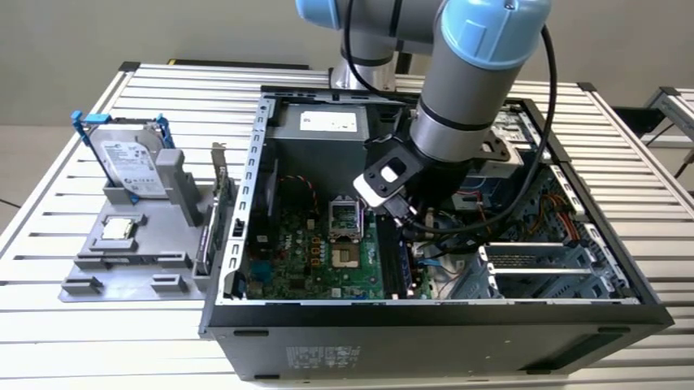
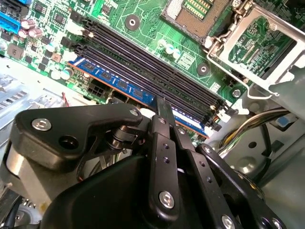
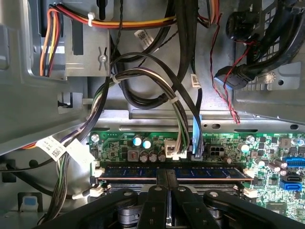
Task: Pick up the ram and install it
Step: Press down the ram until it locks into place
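**Ram at the slot, seating in hand**

Exterior view: the gripper (image 1: 404,213) reaches into the case (image 1: 434,313), low over the motherboard (image 1: 314,252); the case stands on a slatted table (image 1: 65,203).

Second wrist view: fingers (image 2: 164,121) pressed together on the ram (image 2: 119,83), which lies in the outermost slot.

First wrist view: ram (image 3: 133,172) lies level between the clips. I judge it needs an even downward press.

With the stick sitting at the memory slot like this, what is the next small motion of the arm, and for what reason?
Probably a short, straight press down into the slot. In both wrist views the black gripper is closed on the long thin blue-green ram stick, which lies along the outermost black slot between the white end latches. Whether it is fully seated I cannot tell.
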Robot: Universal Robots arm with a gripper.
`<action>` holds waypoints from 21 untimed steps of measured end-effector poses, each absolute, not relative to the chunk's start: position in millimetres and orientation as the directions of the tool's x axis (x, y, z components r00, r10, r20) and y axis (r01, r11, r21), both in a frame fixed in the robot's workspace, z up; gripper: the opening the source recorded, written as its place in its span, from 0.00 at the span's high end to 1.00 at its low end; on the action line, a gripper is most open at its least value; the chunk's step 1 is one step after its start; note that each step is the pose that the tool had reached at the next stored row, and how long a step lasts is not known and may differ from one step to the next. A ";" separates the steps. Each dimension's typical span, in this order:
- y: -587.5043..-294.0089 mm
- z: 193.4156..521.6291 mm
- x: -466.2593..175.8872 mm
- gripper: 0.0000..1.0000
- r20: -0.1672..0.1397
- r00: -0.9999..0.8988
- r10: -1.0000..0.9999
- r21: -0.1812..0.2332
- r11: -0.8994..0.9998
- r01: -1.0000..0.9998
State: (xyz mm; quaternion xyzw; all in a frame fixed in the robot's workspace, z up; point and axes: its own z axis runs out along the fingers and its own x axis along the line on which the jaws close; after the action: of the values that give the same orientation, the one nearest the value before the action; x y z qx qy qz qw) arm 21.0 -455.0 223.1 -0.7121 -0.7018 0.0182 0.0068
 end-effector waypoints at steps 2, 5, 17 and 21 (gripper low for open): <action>-455.4 228.1 20.9 1.00 -0.019 0.014 1.000 -0.036 -0.015 0.999; -455.4 234.1 20.9 1.00 -0.019 0.014 1.000 -0.036 -0.015 0.999; -455.4 258.3 20.9 1.00 -0.019 0.014 1.000 -0.036 -0.015 0.999; -455.4 264.9 20.9 1.00 -0.019 0.014 1.000 -0.036 -0.015 0.999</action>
State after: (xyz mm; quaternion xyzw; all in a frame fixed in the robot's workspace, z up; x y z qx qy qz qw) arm 20.9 -455.4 264.9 -0.7121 -0.7018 0.0195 0.0060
